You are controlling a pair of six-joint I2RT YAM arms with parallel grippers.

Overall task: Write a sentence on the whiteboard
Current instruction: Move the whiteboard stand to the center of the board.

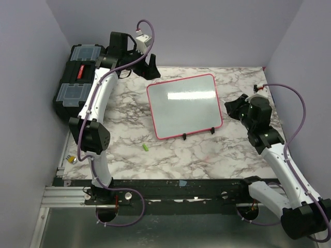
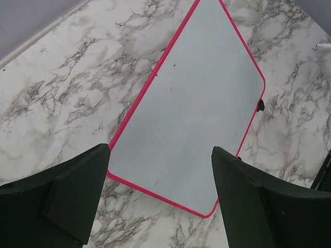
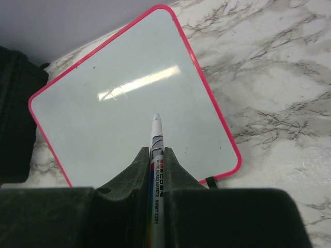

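Marker (image 3: 156, 129) is clamped in the right tool (image 3: 156, 153), which is shut tight round its barrel, tip aimed at the whiteboard (image 1: 183, 106), presumably ready to write. The left tool (image 2: 160, 152) hovers wide open and empty above the board's far-left corner, perhaps to steady it. The board lies flat mid-table (image 1: 207, 150), red-framed, glossy and blank.

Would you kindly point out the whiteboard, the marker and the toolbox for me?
whiteboard (image 1: 186, 106), top view, centre of its blank surface.
marker (image 3: 156, 137), right wrist view, barrel just below its tip.
toolbox (image 1: 72, 77), top view, black lid between the clear compartments.
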